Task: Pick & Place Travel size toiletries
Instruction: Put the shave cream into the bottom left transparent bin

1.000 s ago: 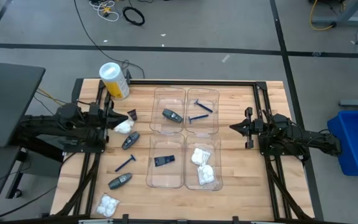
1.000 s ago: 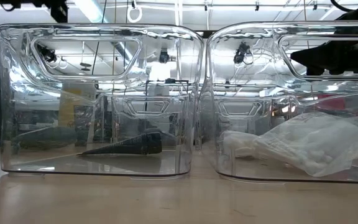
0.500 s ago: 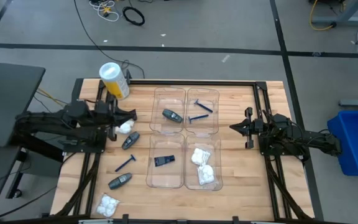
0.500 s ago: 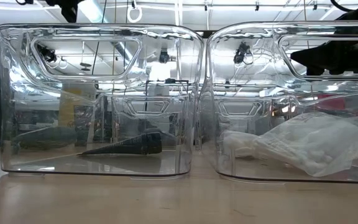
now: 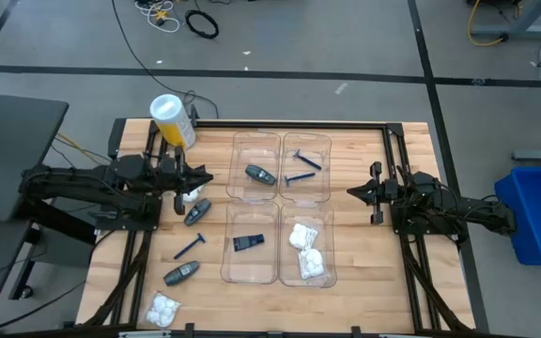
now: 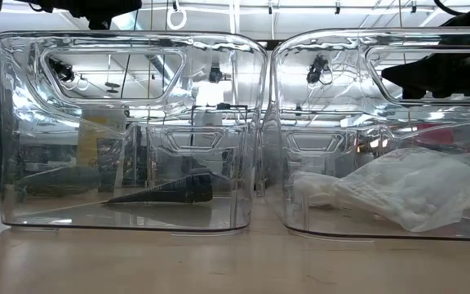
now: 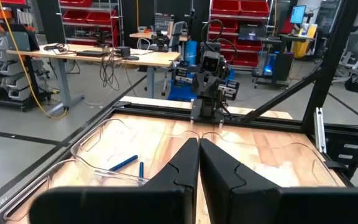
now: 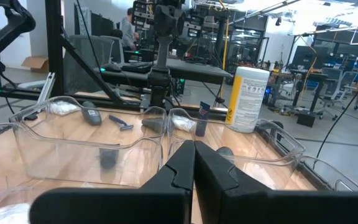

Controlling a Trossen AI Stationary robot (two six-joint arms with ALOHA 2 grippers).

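Note:
Loose toiletries lie at the table's left: a white packet (image 5: 191,195), a dark grey tube (image 5: 196,213), a blue razor (image 5: 190,246), another tube (image 5: 181,273) and another packet (image 5: 163,309). My left gripper (image 5: 210,176) is shut and level above the first packet, pointing toward the clear trays (image 5: 280,141); its fingers (image 7: 199,144) hold nothing. In the trays lie a grey tube (image 5: 260,175), blue razors (image 5: 301,178), a dark piece (image 5: 248,242) and white packets (image 5: 306,249). My right gripper (image 5: 350,192) waits shut at the trays' right side, its fingers (image 8: 193,146) level.
A big yellow-and-white cylinder (image 5: 173,120) stands at the far left corner, just beyond the left arm. The four clear tray compartments fill the table's middle, and their tall walls (image 6: 259,131) show in the low view. A black frame (image 5: 289,125) borders the table.
My left gripper has moved toward the table's right edge, toward the trays, staying shut. It now reaches over the white packet and covers the small dark cone piece that showed beside it a second ago. The right arm has kept still.

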